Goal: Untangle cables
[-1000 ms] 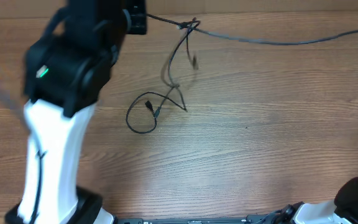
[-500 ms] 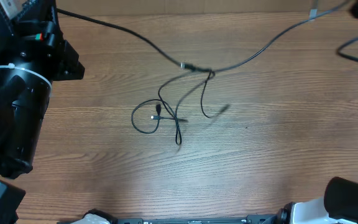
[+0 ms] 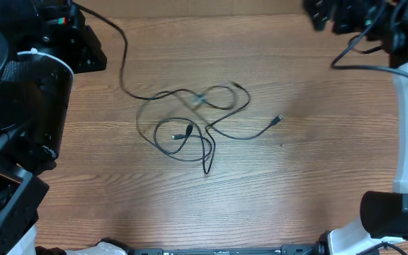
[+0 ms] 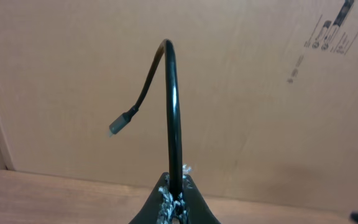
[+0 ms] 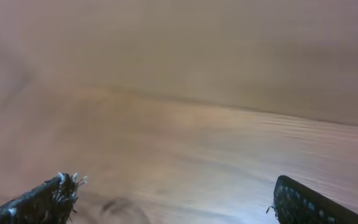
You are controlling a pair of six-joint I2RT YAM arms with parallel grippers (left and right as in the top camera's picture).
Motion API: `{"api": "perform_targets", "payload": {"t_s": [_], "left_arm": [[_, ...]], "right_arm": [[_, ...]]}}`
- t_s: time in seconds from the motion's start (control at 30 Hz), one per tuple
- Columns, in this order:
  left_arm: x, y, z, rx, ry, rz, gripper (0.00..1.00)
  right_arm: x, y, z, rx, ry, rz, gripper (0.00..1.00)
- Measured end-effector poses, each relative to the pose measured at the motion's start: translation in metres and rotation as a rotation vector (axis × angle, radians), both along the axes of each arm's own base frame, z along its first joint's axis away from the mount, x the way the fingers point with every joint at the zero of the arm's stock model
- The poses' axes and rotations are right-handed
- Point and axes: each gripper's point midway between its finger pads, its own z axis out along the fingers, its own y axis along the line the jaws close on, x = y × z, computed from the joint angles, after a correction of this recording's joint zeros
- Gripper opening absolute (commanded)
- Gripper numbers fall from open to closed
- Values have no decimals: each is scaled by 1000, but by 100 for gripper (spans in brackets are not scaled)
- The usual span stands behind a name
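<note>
Two cables (image 3: 190, 131) loop overhead; left fingers (image 4: 149, 213) pinch one.

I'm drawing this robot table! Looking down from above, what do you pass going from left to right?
left arm → tangled cables → loose plug end → right arm

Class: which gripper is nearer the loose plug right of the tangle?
Right. The right gripper is beyond the plug, slightly rightward; the left gripper is far off left.
</note>
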Motion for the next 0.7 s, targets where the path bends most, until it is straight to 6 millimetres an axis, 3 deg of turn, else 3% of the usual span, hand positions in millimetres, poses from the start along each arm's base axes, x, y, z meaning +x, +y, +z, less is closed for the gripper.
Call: {"api": "perform_targets", "payload": {"t_s": [0.2,0.33,0.43,0.7], "left_arm": [[1,1,19,-57,-78,9,4],[1,2,32,-126,-128,15,4],[1,2,34,-207,-138,17,4],[-2,-22,48,-444,-166,-133,4]], "right_arm": [[-50,135,4,-21,-70,448,100],[-77,195,18,7,-149,613,100],[-88,216,24,22,-177,666,91],[-108,239,23,27,-170,735,92]]}}
